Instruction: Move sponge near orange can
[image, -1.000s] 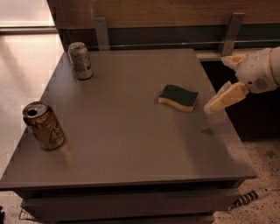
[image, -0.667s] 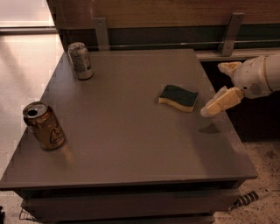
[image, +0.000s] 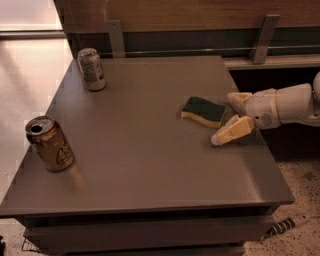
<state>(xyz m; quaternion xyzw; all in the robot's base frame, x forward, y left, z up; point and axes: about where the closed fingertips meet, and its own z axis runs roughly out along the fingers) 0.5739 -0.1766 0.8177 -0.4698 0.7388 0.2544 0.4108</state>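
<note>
The sponge (image: 204, 111), dark green on top with a pale yellow layer below, lies flat on the grey table (image: 150, 150), right of centre. The orange can (image: 50, 144) stands upright near the table's front left corner, with a dark emblem on its side. My gripper (image: 226, 116) comes in from the right, low over the table, just right of the sponge. Its two pale fingers are spread apart, one (image: 238, 98) behind the sponge's right end and one (image: 231, 131) in front of it. It holds nothing.
A silver-grey can (image: 92, 69) with dark print stands at the table's back left. A wall rail with metal brackets (image: 114, 39) runs behind the table. A dark cabinet edge sits at the right, and a striped object (image: 286, 226) lies on the floor at lower right.
My gripper has moved left and down toward the sponge, from beyond the table's right edge to right beside the sponge. The sponge and both cans have stayed put.
</note>
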